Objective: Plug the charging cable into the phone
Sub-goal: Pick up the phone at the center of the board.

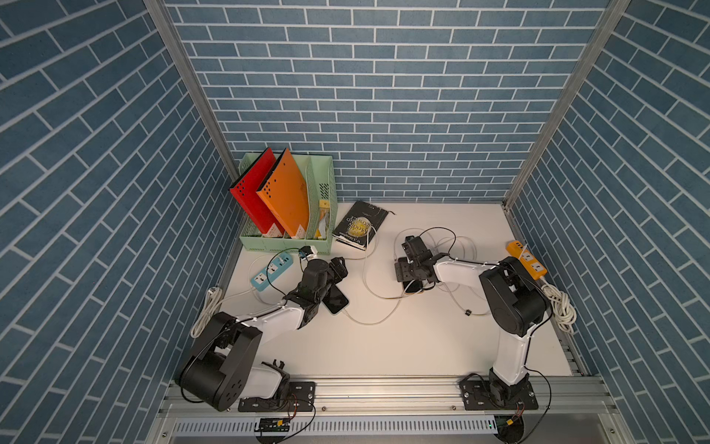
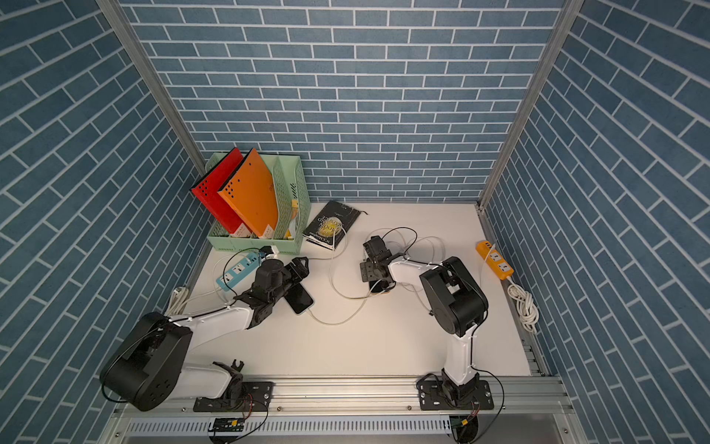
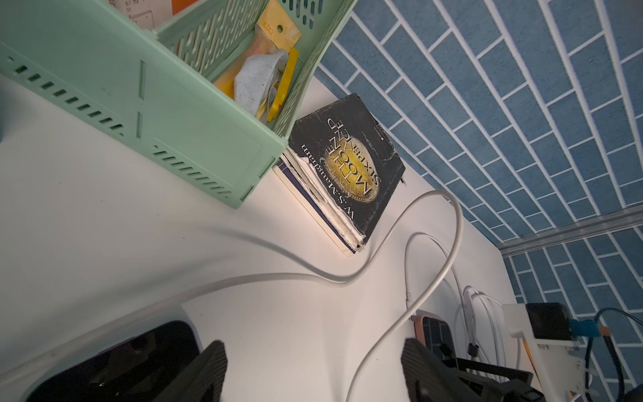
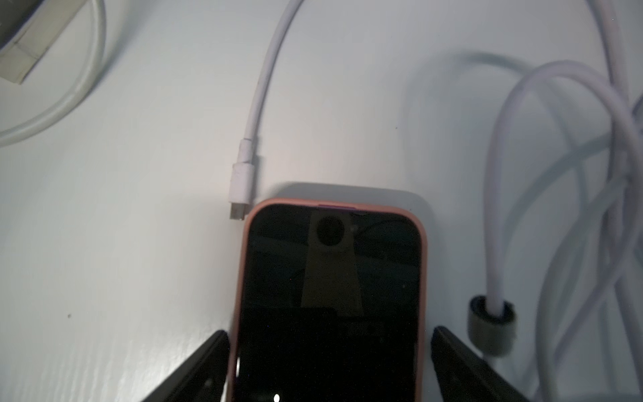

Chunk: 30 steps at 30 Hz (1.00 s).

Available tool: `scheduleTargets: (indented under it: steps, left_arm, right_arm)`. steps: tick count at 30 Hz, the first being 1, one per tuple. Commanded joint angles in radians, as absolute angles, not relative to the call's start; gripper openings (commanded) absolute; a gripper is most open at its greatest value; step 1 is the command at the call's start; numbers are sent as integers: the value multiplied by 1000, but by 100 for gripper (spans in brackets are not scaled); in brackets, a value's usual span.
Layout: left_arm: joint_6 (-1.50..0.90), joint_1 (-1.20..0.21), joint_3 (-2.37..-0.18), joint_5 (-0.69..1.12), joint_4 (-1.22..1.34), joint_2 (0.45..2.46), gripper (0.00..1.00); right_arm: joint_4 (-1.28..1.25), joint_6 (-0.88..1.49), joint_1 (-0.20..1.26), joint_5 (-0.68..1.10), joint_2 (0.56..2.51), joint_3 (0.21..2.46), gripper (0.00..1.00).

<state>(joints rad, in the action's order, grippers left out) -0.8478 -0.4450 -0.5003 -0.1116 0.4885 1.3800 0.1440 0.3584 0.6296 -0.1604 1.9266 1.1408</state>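
The right gripper point(image 4: 328, 332) stands open over the bench point(image 4: 139, 226), one finger on each side of the pink-cased phone point(image 4: 330, 278), with a slim gap each way. Ahead of the gripper, the charging cable point(image 4: 264, 87) ends in a plug point(image 4: 241, 181), unplugged, just beside the phone's corner. The left gripper point(image 3: 313, 358) is open and empty, with a white cord point(image 3: 379, 334) between its fingers.

I see a mint file rack point(image 1: 286, 240) at the bench's point(image 1: 384, 346) back left, a red folder point(image 1: 249, 194) and an orange folder point(image 1: 286, 192) leaning in it; a black book point(image 1: 359, 225) lies just beside it; a blue power strip point(image 1: 271, 271) sits in front of the rack; an orange power strip point(image 1: 526, 259) lies at the right edge.
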Motion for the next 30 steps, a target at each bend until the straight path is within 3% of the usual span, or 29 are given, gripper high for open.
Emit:
scheduleTargets:
  steps: [1,11,16,30]
  left_arm:
    - [-831,-449,-497,-113,493,1384,83]
    - [-828,-449,-503,-106,497,1404,83]
    - [-824,-449,-508,-109,490,1415,82]
    - [-801,-449,-477,-11,640,1444,80]
  right_arm:
    - [203,368,630,-116,1988,1145,92]
    - [276,363,667,-167,2061,1206,84]
    - [265,364,679,-191,2082,1229,76]
    - [38,293,684,-108,1993,1316,57]
